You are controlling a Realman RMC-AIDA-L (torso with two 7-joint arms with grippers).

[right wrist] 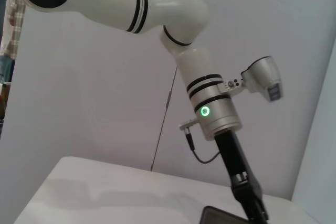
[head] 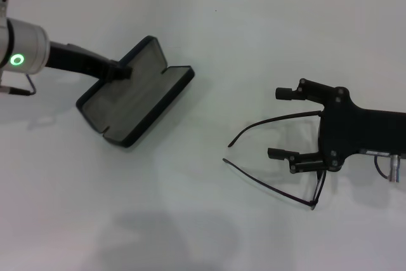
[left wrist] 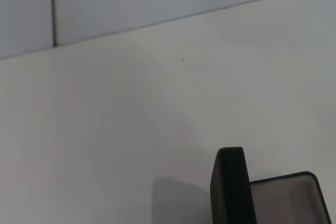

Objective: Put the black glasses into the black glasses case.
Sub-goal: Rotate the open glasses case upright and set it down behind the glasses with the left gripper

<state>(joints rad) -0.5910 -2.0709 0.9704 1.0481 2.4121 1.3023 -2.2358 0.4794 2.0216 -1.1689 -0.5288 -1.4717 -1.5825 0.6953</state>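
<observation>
White worktop (head: 266, 36) bearing the black glasses (head: 279, 157), temples unfolded, under the right gripper (head: 283, 122) with fingers (head: 287, 93) spread apart, well apart from the open black glasses case (head: 136, 96), the left gripper (head: 120, 70) closing on its lid.

A matte black glasses case (head: 135, 93) with grey lining lies open on a white table (head: 254, 36). Right of the case, thin black glasses (head: 273, 157) sit at the black right gripper (head: 282, 123). The white left arm (right wrist: 157, 11), banded in black, shows a green light ring.
</observation>
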